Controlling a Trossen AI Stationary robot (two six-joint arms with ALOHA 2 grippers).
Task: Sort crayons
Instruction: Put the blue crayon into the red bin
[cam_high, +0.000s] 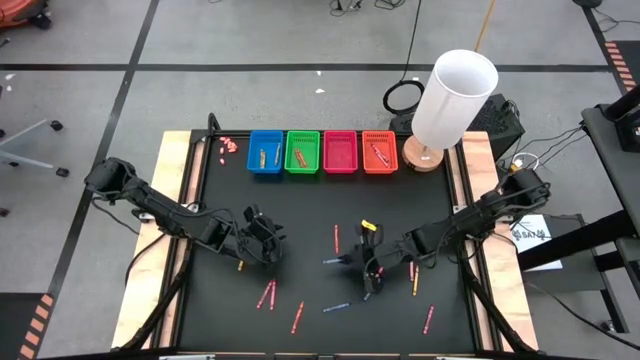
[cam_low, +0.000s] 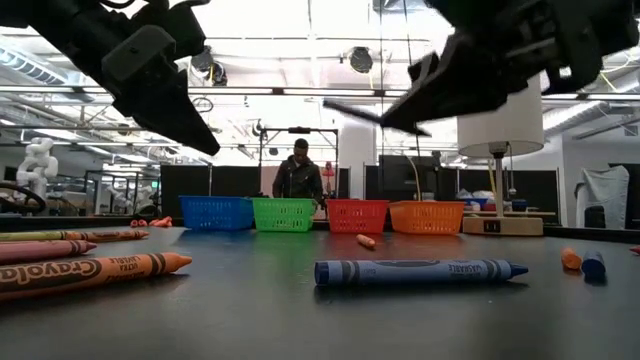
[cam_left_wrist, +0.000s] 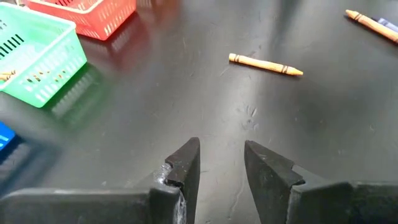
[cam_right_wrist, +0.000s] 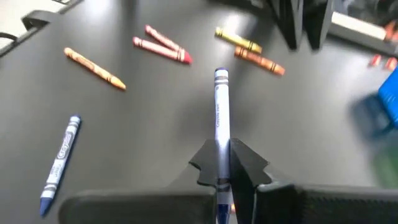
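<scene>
Step in hand: carry of one picked crayon. The right claw (cam_right_wrist: 222, 163) was clamped on a blue crayon (cam_right_wrist: 220, 112), held lengthwise between the fingers with its flat end pointing forward, lifted clear of the bench (cam_high: 300, 200) above its middle. The left claw (cam_left_wrist: 221, 163) hovered over bare bench on the left side, fingers apart with nothing between them; an orange crayon (cam_left_wrist: 265, 63) lay ahead of it, well apart.

Judged next move: take the blue crayon to the blue basket (cam_high: 265, 152) at the back edge, first in the row before the green basket (cam_high: 302, 152), pink basket (cam_high: 340, 152) and orange basket (cam_high: 379, 152), and release over it. That needs a reach across the bench toward the left end of the row.

Other crayons still lay scattered on the bench, e.g. a second blue crayon (cam_low: 420, 271).

Writing: "Crayola" read on the nearest orange crayon (cam_low: 90, 272) in the low view; print on the held crayon not legible. A paper (cam_high: 530, 234) beside the bench carried lettering too small to read.
</scene>
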